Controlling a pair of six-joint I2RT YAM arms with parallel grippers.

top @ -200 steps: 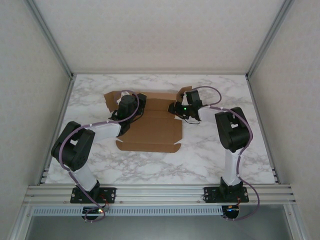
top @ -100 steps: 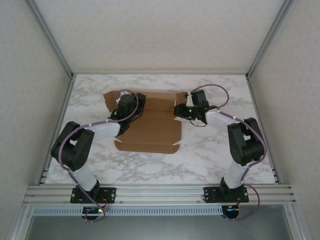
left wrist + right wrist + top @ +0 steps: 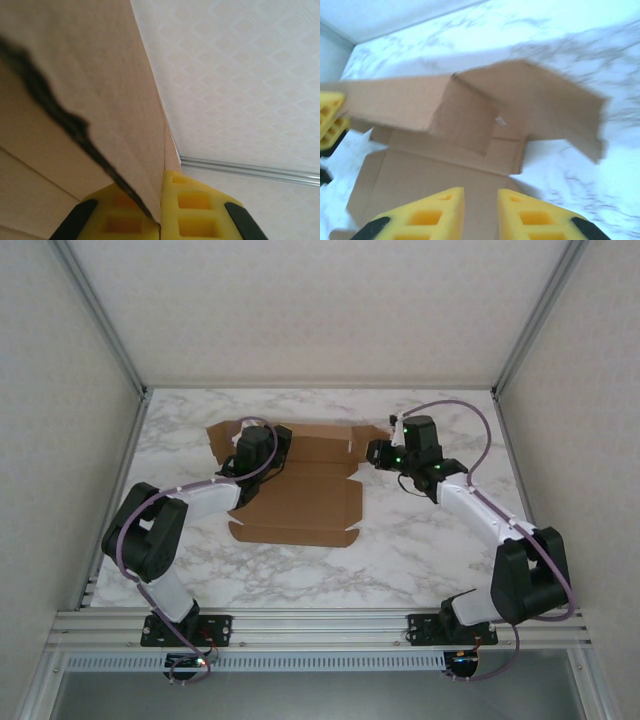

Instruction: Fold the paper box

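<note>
The paper box (image 3: 300, 502) is a plain brown die-cut cardboard sheet, only partly folded, lying on the bench (image 3: 430, 550) in its far half, a little left of the middle. Its broad main panel lies flat toward the near side, with small tabs jutting at the two near corners. Along the far edge a long strip stands up as a low wall. At the far left a flap sticks out to the left, and the wall there is pinched between the left fingers (image 3: 195, 210). At the far right an end flap is raised and splayed outward, with a shorter flap turned inward beside it.
</note>
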